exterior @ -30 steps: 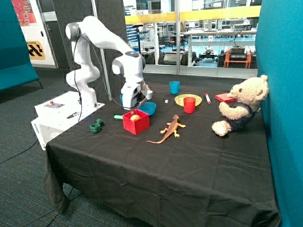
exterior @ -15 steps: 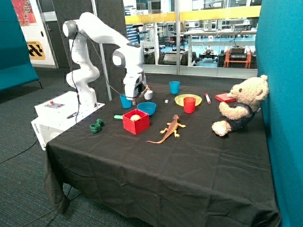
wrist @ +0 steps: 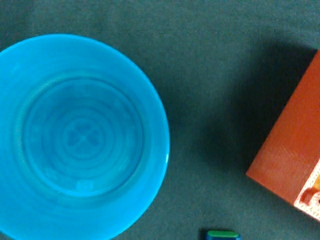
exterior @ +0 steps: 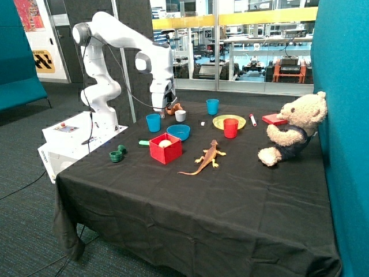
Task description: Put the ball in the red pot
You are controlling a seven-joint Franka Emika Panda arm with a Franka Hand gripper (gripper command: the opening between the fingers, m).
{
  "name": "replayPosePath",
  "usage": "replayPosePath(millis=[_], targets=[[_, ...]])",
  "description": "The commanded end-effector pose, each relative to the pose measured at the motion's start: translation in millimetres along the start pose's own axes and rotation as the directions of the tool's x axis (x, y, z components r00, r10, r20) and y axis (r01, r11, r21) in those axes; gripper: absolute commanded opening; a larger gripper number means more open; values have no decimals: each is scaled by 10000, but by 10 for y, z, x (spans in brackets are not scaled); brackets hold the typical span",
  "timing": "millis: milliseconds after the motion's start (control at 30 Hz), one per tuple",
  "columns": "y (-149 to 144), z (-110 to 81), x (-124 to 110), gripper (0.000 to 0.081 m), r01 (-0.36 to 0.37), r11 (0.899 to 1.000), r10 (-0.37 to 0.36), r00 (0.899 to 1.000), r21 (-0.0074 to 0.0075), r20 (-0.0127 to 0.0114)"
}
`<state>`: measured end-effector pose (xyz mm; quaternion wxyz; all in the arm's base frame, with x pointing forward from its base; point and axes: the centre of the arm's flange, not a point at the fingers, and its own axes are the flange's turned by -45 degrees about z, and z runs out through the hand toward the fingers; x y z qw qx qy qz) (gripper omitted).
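The red pot (exterior: 165, 150) stands on the black cloth near the table's front-left part. The pale ball (exterior: 165, 142) lies inside it. The gripper (exterior: 164, 112) hangs high above the table, behind the pot and beside the blue cup (exterior: 153, 122), apart from the ball. It holds nothing that I can see. In the wrist view the blue bowl (wrist: 80, 137) is seen from above, with a corner of the red pot (wrist: 290, 160) beside it. The ball does not show there.
A blue bowl (exterior: 179, 132), white cup (exterior: 180, 115), second blue cup (exterior: 213, 106), yellow plate (exterior: 219, 121), round red cup (exterior: 230, 127), toy lizard (exterior: 206, 157), green pieces (exterior: 117, 154) and a teddy bear (exterior: 292, 128) stand around. A green marker (exterior: 143, 142) lies beside the pot.
The gripper has risen from just over the red pot and drawn back toward the blue cup. The ball has stayed in the pot.
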<state>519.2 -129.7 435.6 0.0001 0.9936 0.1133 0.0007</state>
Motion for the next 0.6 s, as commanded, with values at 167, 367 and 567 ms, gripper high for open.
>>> replayPosePath(millis=[167, 367, 567], targets=[[-69, -152, -30, 749, 267, 9996, -267, 9996, 4, 13], [-97, -211, 18, 746, 415, 9991, -415, 9991, 4, 13], [-147, -226, 38, 745, 519, 9987, -519, 9987, 4, 13]])
